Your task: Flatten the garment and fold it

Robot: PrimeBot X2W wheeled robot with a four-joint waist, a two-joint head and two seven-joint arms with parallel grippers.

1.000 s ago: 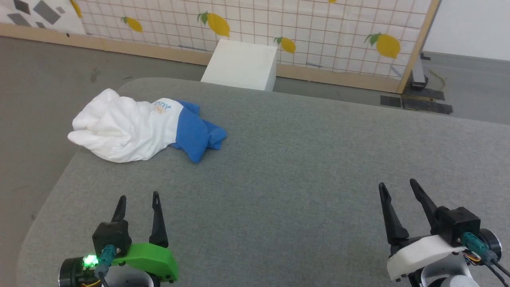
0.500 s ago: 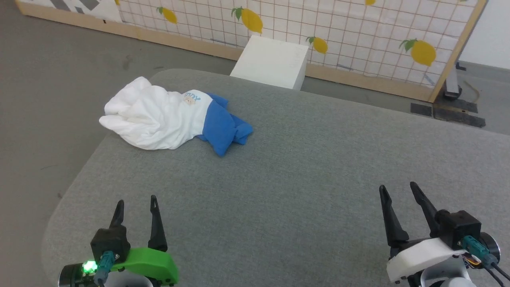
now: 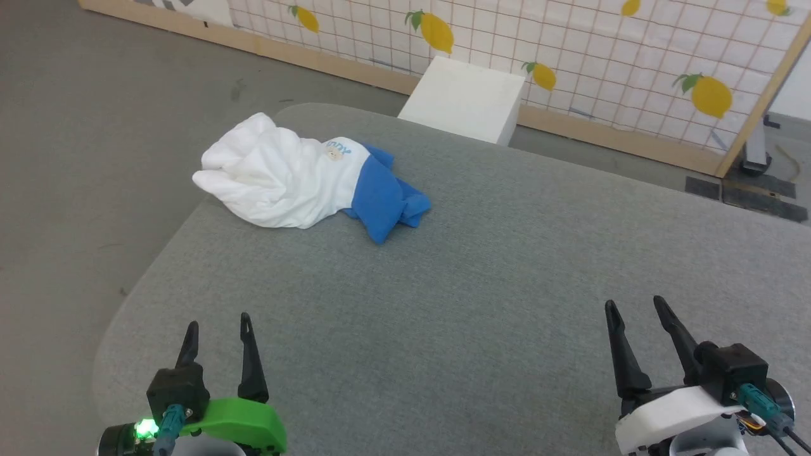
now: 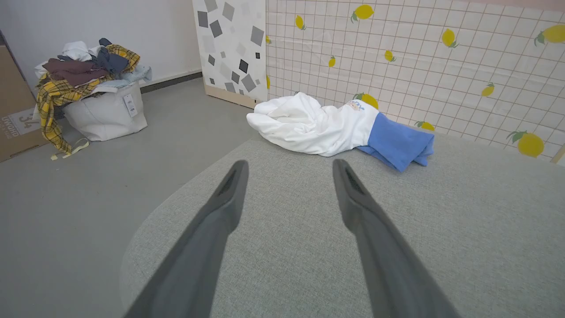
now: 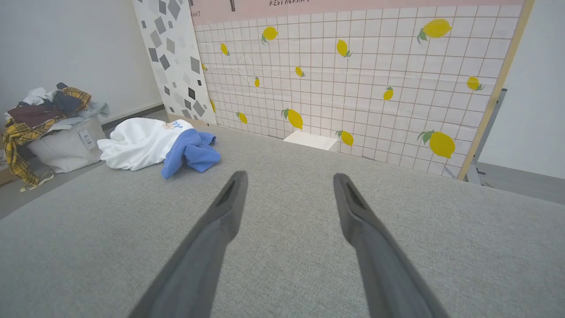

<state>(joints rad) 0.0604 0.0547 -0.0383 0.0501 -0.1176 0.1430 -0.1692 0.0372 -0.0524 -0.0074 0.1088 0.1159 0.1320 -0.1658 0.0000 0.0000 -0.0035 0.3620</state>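
Observation:
The garment (image 3: pixel 298 180), a white T-shirt with blue sleeves and a small chest print, lies crumpled in a heap at the far left corner of the grey table (image 3: pixel 481 278). It also lies ahead in the left wrist view, garment (image 4: pixel 322 126), and far left in the right wrist view, garment (image 5: pixel 145 143). My left gripper (image 3: pixel 217 324) hovers open over the near left of the table, well short of the heap. My right gripper (image 3: pixel 633 306) stands open at the near right, far from the cloth. Both hold nothing.
A white box (image 3: pixel 466 100) stands on the floor behind the table, before a lemon-patterned screen (image 3: pixel 570 57). A white basket (image 4: pixel 103 112) piled with clothes sits on the floor to the left. The table's left edge drops to grey floor (image 3: pixel 82 158).
The head camera has turned left, so the whole picture shifted right. The garment lies as before, and both grippers stay open but have shifted a little.

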